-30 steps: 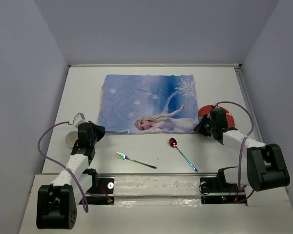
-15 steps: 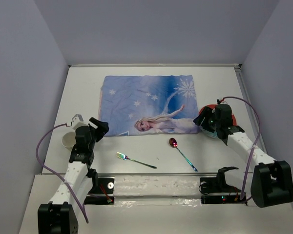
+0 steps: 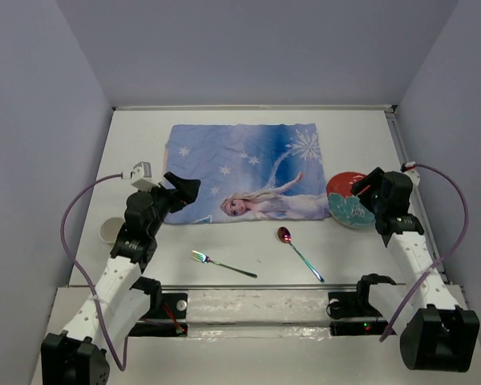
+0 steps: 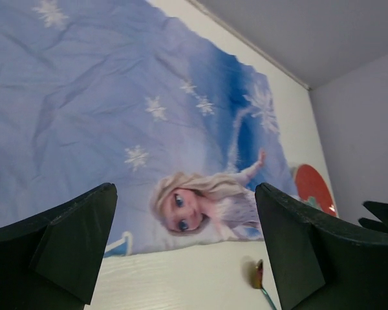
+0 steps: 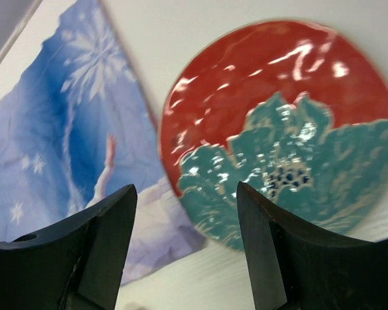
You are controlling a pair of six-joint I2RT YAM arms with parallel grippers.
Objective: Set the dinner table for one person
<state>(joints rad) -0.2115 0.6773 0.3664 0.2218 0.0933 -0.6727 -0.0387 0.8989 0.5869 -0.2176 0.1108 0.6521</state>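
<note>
The dinner table (image 3: 136, 144) spans the walled bay, with open room along its far edge. A cup (image 3: 110, 230) stands at left. The left gripper (image 3: 184, 191) — fingers wide apart — hangs over the placemat's (image 3: 244, 160) near-left corner. The right gripper (image 3: 364, 189), fingers apart, hangs over the plate (image 3: 345, 207) — its teal flower is clear from the wrist.

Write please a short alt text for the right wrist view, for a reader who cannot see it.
A red plate with a teal flower design lies on the white table, beyond the two dark fingers of the open, empty right claw. A blue princess placemat fills the picture's left side.
</note>
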